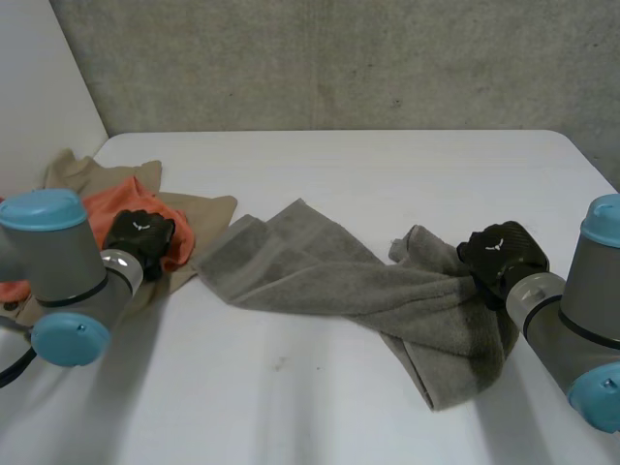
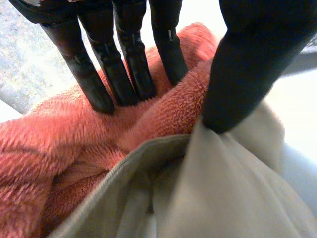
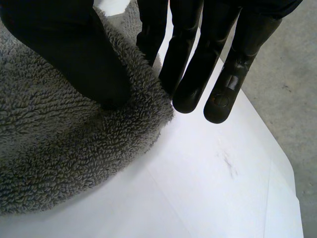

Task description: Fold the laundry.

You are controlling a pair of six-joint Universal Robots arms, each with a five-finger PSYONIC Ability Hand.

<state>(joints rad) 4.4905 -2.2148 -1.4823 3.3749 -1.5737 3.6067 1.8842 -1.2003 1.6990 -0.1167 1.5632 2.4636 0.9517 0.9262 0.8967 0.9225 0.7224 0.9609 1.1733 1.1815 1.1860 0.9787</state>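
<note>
Terrycloth is what I have under me. The grey towel lies rumpled across the middle of the white table, a twisted band running from its wider end near the heap on my left to a doubled-over end by my right hand. I judge it light, soft and quite limp. Its thick looped pile should grip well rather than slip, but it will sag and bunch wherever it is not held. The places to take it are its corners or a clean stretch of hem, not the thick of the folds. My right hand sits at the towel's rolled edge. The thumb presses down on the pile, while the fingers are straight and close together, reaching past the edge over bare table, with the towel's edge pinched between the thumb and the nearer ones. Off to my left, the orange towel lies heaped on a beige cloth near the table's edge, plush and, I expect, just as floppy. My left hand is down on it, straight fingers sunk into the orange pile and the thumb pushed in where orange meets beige, with a ridge of orange squeezed up between them. Both forearms reach in low from the near side of the table.
</note>
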